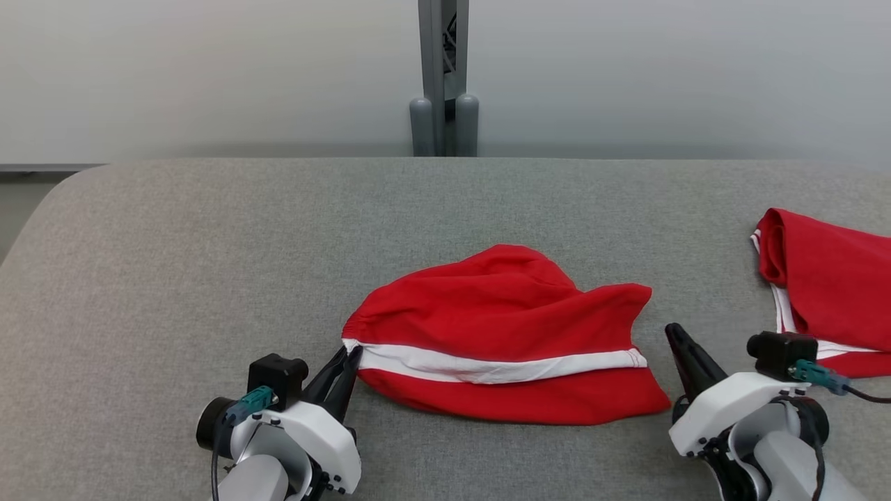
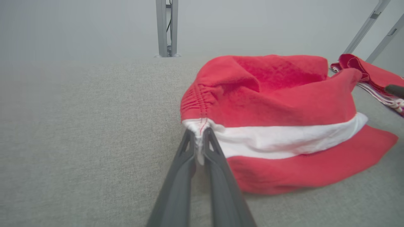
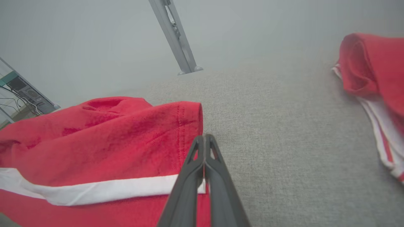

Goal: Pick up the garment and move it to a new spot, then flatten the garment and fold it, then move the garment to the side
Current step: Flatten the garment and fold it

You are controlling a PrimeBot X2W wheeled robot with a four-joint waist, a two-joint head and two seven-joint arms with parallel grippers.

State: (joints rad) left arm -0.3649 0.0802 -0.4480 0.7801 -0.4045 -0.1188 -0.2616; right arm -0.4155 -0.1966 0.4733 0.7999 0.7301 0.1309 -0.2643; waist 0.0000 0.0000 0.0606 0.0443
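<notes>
Red garment (image 1: 501, 313) — white stripe across — lies rumpled.

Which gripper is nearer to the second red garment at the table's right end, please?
The right. The right gripper sits just left of the second garment, shut and not touching it; the left gripper is across the table, pinching the middle garment's left corner.

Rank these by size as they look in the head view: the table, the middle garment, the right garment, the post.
1. table
2. middle garment
3. right garment, but the frame edge cuts it off, so its whole size is unsure
4. post, which also stands farther away
</notes>
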